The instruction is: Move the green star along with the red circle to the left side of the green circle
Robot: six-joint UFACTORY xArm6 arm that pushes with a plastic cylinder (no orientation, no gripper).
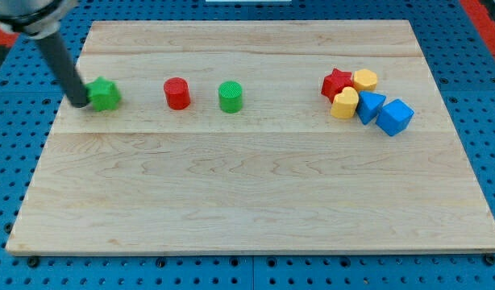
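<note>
The green star [105,94] lies at the view's upper left of the wooden board [247,193]. The red circle [176,93] stands to its right, and the green circle [230,97] stands right of the red circle. All three sit roughly in one row. My tip [78,103] is at the green star's left edge, touching or nearly touching it. The dark rod rises up and to the left from there.
A cluster at the view's upper right holds a red star [336,82], a yellow hexagon [364,79], a yellow heart [345,104], a blue triangle-like block [370,106] and a blue cube [395,117]. A blue pegboard surrounds the board.
</note>
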